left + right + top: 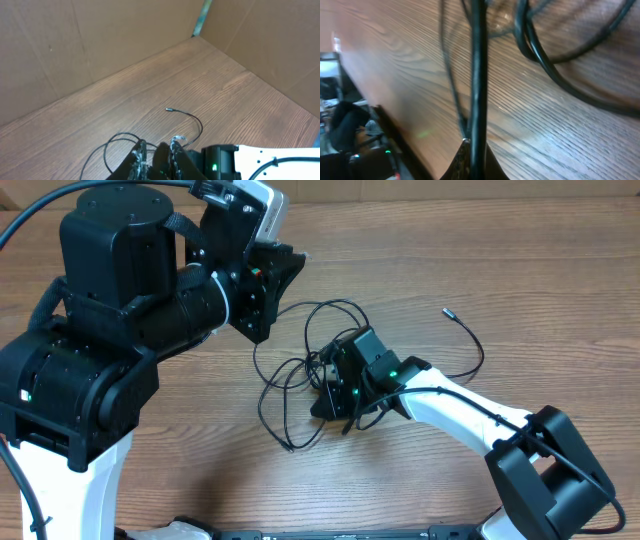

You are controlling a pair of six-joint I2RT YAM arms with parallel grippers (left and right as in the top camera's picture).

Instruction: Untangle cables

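several cables (292, 376) sit in one loose tangle on the table (520, 270), looped right around the right gripper (330, 392). right gripper is down in the tangle, fingertips (461, 162) pinched tight on one strand. one plug end (446, 311) lies well apart from the right gripper, far side. left gripper (290, 265) hangs raised, apart from the right gripper; it is slightly open.

The cables (300, 370) are thin black wires in loose, overlapping loops, tangled around the right gripper (328, 398), whose fingertips pinch one strand (477, 75). One wire curves away behind that gripper, alongside its arm, and ends in a small silvery plug (447, 310).
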